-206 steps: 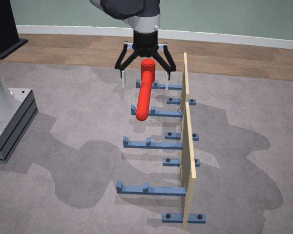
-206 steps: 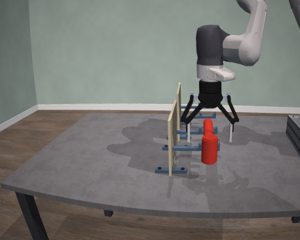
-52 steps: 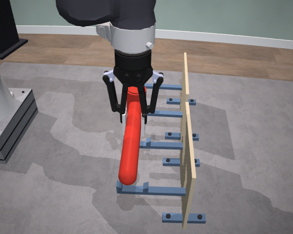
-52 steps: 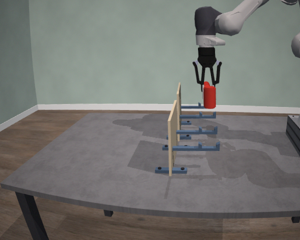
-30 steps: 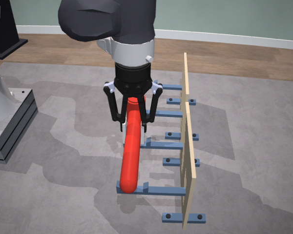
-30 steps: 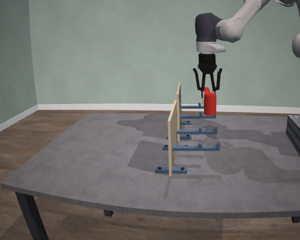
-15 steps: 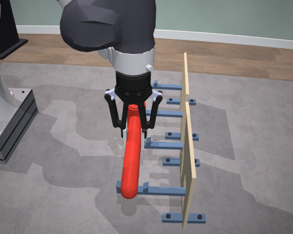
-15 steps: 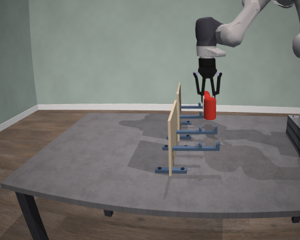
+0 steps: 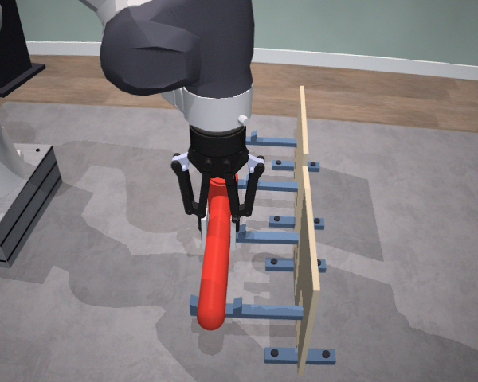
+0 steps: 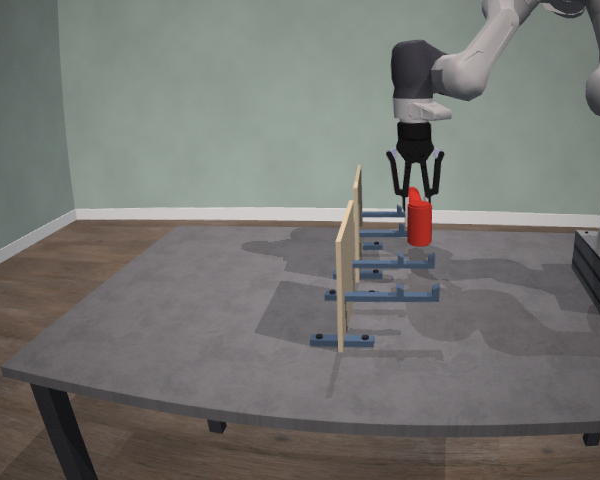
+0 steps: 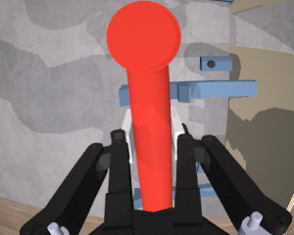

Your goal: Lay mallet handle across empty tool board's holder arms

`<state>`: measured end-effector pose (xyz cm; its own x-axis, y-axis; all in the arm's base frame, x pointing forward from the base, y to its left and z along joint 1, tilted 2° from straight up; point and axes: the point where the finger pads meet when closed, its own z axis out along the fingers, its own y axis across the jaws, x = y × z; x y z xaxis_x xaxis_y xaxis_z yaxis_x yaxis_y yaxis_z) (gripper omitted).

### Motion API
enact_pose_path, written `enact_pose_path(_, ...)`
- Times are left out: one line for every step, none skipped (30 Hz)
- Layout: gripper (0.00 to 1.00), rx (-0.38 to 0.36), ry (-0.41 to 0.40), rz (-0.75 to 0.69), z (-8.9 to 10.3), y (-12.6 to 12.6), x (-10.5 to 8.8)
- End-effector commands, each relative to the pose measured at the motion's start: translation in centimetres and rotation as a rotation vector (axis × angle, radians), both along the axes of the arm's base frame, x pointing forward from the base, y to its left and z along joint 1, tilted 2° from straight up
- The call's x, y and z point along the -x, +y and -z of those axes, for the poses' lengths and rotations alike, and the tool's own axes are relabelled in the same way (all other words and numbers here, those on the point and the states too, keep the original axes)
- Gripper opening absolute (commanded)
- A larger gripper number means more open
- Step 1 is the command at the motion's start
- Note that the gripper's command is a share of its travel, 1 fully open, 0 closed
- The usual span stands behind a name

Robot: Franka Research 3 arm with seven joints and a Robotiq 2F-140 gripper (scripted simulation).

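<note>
My gripper (image 9: pixel 217 224) points straight down and is shut on the red mallet's handle (image 9: pixel 213 263). The handle runs level toward the top camera along the nearer tool board (image 9: pixel 307 267). It lies over that board's two blue arms (image 9: pixel 268 236) (image 9: pixel 268 310), and its rounded end (image 9: pixel 209 321) sits between the near arm's two pegs. I cannot tell whether it touches the arms. The mallet's head (image 10: pixel 419 223) shows in the exterior view below the gripper (image 10: pixel 415 198); in the top view the gripper hides it. In the wrist view the fingers clamp the handle (image 11: pixel 150 124).
The other tool board (image 9: pixel 303 127) stands just behind, with two bare arms (image 9: pixel 272 142) (image 9: pixel 268 185). Blue feet with bolts (image 9: pixel 299 355) hold the boards to the table. The robot's base (image 9: pixel 17 197) stands at the left.
</note>
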<state>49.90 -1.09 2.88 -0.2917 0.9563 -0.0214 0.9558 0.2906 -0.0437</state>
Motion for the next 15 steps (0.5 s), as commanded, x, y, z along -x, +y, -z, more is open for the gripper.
enact_pose_path(0.00, -0.001, -0.012, 0.008, -0.03, 0.12, -0.40)
enact_pose_path(0.00, -0.001, -0.012, 0.008, 0.03, 0.12, -0.40)
enact_pose_path(0.00, -0.001, -0.012, 0.008, 0.07, 0.12, -0.39)
enact_pose_path(0.00, -0.001, -0.012, 0.008, 0.11, 0.12, -0.39)
enact_pose_path(0.00, -0.001, -0.012, 0.008, 0.15, 0.12, -0.38)
enact_pose_path(0.00, -0.001, -0.012, 0.008, 0.18, 0.12, -0.38)
enact_pose_path(0.00, -0.001, -0.012, 0.008, 0.21, 0.12, -0.38)
enact_pose_path(0.00, -0.001, -0.012, 0.008, 0.23, 0.12, -0.38)
enact_pose_path(0.00, -0.001, -0.012, 0.008, 0.25, 0.12, -0.37)
enact_pose_path(0.00, -0.001, -0.012, 0.008, 0.26, 0.12, -0.37)
enact_pose_path(0.00, -0.001, -0.012, 0.008, 0.28, 0.12, -0.37)
enact_pose_path(0.00, -0.001, -0.012, 0.008, 0.28, 0.12, -0.37)
enact_pose_path(0.00, -0.001, -0.012, 0.008, 0.29, 0.12, -0.37)
enact_pose_path(0.00, -0.001, -0.012, 0.008, 0.29, 0.12, -0.37)
enact_pose_path(0.00, -0.001, -0.012, 0.008, 0.30, 0.12, -0.37)
